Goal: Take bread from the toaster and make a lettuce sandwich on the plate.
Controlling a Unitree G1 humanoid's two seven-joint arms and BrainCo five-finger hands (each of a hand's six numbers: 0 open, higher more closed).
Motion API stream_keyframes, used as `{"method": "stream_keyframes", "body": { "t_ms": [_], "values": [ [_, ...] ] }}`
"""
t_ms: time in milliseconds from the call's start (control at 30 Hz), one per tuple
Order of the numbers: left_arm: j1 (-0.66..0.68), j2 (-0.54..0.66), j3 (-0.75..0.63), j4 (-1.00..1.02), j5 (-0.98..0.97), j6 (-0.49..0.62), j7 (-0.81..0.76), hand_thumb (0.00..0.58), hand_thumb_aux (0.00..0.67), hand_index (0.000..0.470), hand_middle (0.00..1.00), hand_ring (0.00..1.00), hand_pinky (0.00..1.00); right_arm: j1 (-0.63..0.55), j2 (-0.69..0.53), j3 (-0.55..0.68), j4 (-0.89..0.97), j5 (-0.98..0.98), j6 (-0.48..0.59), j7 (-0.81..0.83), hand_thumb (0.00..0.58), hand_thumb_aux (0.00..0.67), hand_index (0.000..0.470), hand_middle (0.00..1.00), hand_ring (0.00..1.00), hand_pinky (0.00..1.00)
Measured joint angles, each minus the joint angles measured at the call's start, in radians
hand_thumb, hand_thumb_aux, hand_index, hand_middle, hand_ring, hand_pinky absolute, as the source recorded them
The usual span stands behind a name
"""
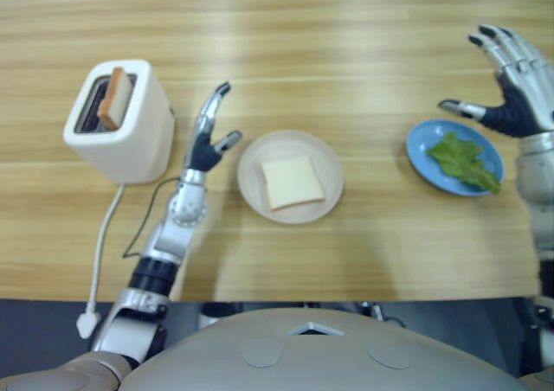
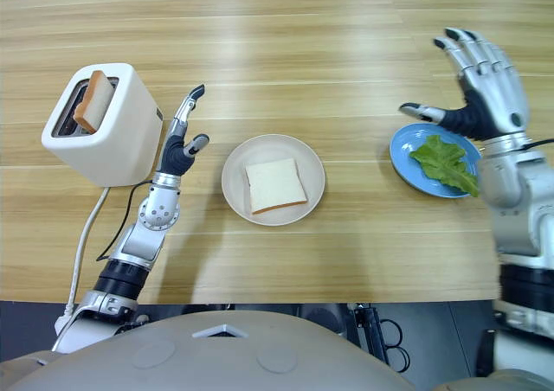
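At frame centre, a bread slice (image 1: 293, 182) lies on the plate (image 1: 249, 175); left hand (image 1: 208, 138) beside the toaster (image 1: 130, 140) — fingers straight, empty. Upper right, right hand (image 1: 517, 88) near the lettuce (image 1: 463, 159) — fingers spread, empty.

The lower part of the bread slice (image 1: 115, 97) is hidden inside the slot of the toaster (image 1: 130, 140). The right edge of the left eye view cuts the right robot hand (image 1: 517, 95).

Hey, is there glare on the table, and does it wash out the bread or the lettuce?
Left eye view: a pale sheen lies on the table behind the plate; the bread slice and lettuce sit outside it. Right eye view: same sheen, and the toaster throws a soft shadow at its base.
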Motion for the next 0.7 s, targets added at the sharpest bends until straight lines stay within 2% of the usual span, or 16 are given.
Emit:
{"method": "stream_keyframes", "body": {
  "t_ms": [133,167,367,533,700],
  "values": [
    [0.005,-0.003,0.001,0.006,0.006,-0.01,-0.001,0.0,0.0,0.0,0.0,0.0,0.0,-0.166,-0.059,0.18,0.382,-0.141,0.022,-0.109,0.0,0.0,0.0,0.0,0.0,0.0],
    [0.006,-0.006,0.0,0.005,0.009,-0.01,-0.002,0.0,0.0,0.0,0.0,0.0,0.0,-0.237,-0.056,0.257,0.51,-0.173,0.022,-0.142,0.0,0.0,0.0,0.0,0.0,0.0],
    [0.008,-0.02,-0.008,0.004,0.029,-0.009,-0.012,0.0,0.0,0.0,0.0,0.0,0.0,-0.453,0.014,0.49,0.905,-0.252,0.027,-0.232,0.0,0.0,0.0,0.0,0.0,0.0],
    [0.006,-0.036,-0.013,0.005,0.04,-0.008,-0.02,0.0,0.0,0.0,0.0,0.0,0.0,-0.544,0.058,0.609,1.062,-0.256,0.036,-0.258,0.0,0.0,0.0,0.0,0.0,0.0],
    [0.006,-0.039,-0.014,0.005,0.042,-0.008,-0.031,0.0,0.0,0.0,0.0,0.0,0.0,-0.564,0.062,0.672,1.121,-0.246,0.054,-0.266,0.0,0.0,0.0,0.0,0.0,0.0]
  ]
}}
